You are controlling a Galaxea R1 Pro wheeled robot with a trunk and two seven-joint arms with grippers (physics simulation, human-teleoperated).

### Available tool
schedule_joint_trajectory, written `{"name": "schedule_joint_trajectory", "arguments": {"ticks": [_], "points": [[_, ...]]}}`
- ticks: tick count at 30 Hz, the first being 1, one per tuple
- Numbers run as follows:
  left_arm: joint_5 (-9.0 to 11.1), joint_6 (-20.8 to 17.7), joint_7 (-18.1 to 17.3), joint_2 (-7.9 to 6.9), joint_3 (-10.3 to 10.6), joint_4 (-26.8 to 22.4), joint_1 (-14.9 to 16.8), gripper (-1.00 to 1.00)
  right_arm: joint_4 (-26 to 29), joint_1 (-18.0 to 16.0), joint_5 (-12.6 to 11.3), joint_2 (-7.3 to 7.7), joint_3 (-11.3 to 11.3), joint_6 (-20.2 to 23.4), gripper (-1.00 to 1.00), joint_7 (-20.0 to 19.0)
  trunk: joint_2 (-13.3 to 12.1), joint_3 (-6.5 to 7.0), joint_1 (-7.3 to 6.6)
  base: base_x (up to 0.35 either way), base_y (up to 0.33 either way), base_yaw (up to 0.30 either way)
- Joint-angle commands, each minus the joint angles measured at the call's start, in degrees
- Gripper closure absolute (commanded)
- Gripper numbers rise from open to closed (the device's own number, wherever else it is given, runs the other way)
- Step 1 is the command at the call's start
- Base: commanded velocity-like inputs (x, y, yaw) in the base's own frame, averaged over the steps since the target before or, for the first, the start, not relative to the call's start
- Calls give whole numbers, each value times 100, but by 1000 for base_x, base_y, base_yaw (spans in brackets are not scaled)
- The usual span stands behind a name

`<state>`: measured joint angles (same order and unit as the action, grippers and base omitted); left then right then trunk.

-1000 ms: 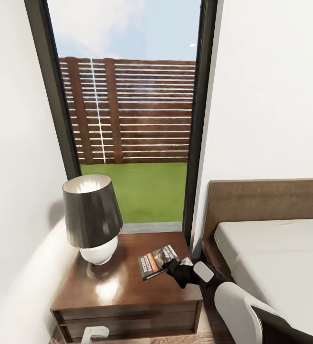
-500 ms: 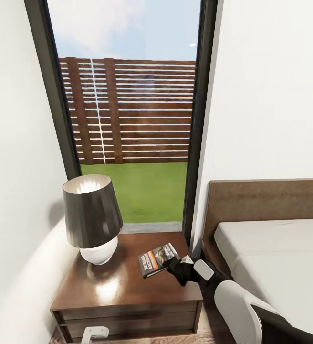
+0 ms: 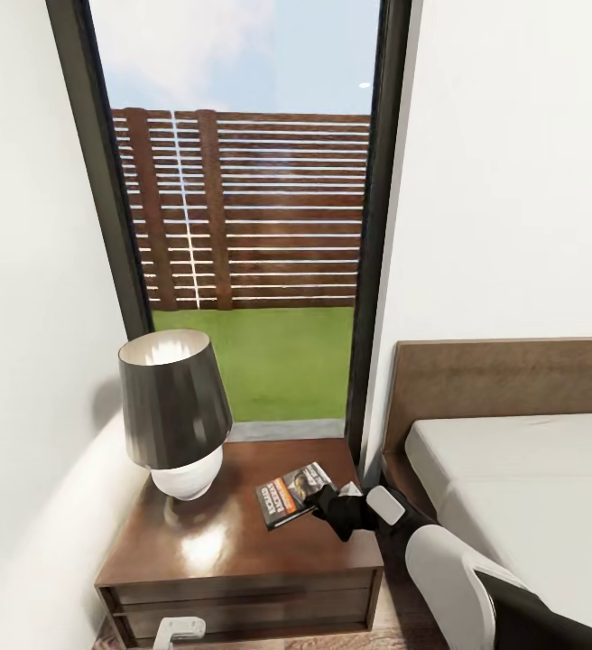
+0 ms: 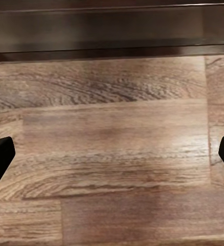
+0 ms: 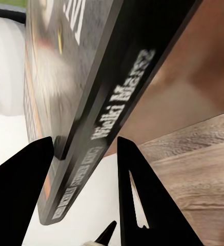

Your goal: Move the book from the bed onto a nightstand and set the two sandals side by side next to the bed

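The book (image 3: 289,494), a thin dark paperback with an orange band, is held just above the right part of the nightstand (image 3: 224,546), its far corner tilted up. My right gripper (image 3: 323,502) is shut on the book's near right edge. The right wrist view has the book's spine (image 5: 91,77) running between the two black fingers (image 5: 19,195) of the right gripper (image 5: 83,148). The bed (image 3: 522,487), with its pale mattress and brown headboard, lies to the right. Low in front of the nightstand, my left gripper (image 4: 112,154) is open over the plank floor. The sandals are out of view.
A lamp (image 3: 174,411) with a dark shade and white base takes up the nightstand's left half. A tall dark-framed window (image 3: 242,226) rises behind it, between white walls. The nightstand's dark lower front (image 4: 112,31) faces the left wrist camera. A narrow gap separates nightstand and bed.
My right gripper and the book have shifted slightly left over the nightstand top. The left arm and the camera have stayed put.
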<state>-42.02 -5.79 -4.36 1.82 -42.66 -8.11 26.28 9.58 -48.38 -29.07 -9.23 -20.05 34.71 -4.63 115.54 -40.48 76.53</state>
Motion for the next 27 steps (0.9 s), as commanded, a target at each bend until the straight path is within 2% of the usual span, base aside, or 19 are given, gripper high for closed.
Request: {"name": "schedule_joint_trajectory", "arguments": {"ticks": [1,27], "points": [[-43,-37,-41,5,-49,-24,0,-100,9,-2,31,-1,-31,30,100,-11,3,-6,-1,0,0,0],[-43,-43,-37,3,-49,-31,8,-100,38,-5,33,-12,-26,27,100,-89,3,-6,-1,0,0,0]]}}
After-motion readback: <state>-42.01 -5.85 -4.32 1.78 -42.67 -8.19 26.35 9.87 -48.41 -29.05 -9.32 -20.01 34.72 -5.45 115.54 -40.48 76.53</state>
